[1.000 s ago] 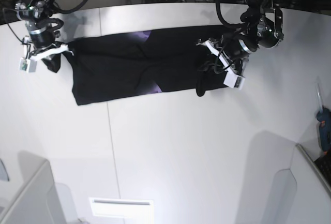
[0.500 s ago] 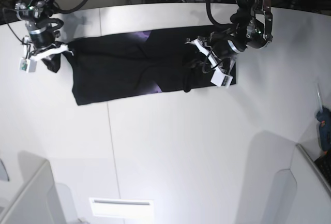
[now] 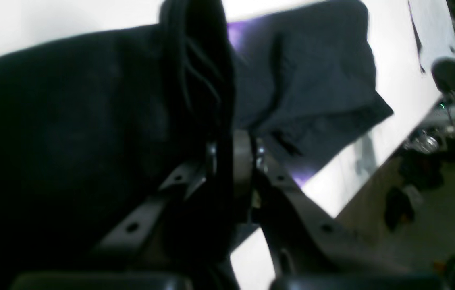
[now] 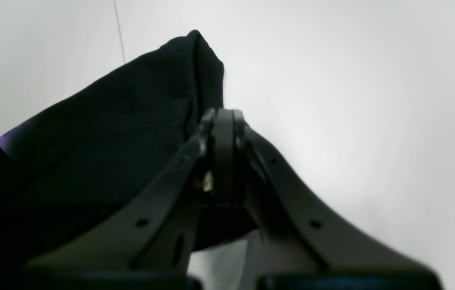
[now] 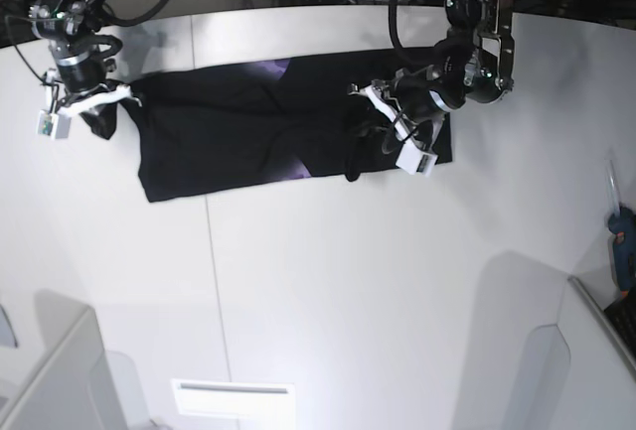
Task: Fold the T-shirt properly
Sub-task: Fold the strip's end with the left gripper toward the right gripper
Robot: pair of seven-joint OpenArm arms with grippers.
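The black T-shirt point(image 5: 229, 137) lies stretched sideways across the far half of the white table point(image 5: 328, 291), with small purple patches showing. My left gripper point(image 5: 365, 134) is shut on a raised fold of the shirt's right part and holds it above the cloth. In the left wrist view its fingers point(image 3: 243, 161) pinch black cloth point(image 3: 70, 141), with purple print point(image 3: 237, 34) beyond. My right gripper point(image 5: 99, 117) is shut on the shirt's left end. In the right wrist view the closed fingers point(image 4: 223, 125) hold black cloth point(image 4: 122, 133) well above the table.
A blue tool point(image 5: 624, 241) lies at the table's right edge. Grey panels stand at the front left point(image 5: 60, 380) and front right point(image 5: 537, 370). A white slot point(image 5: 234, 397) is at the front. A seam point(image 5: 214, 281) runs down the table.
My left gripper has moved left over the shirt, carrying the pinched fold of its right part with it. The right gripper and the shirt's left end have not moved.
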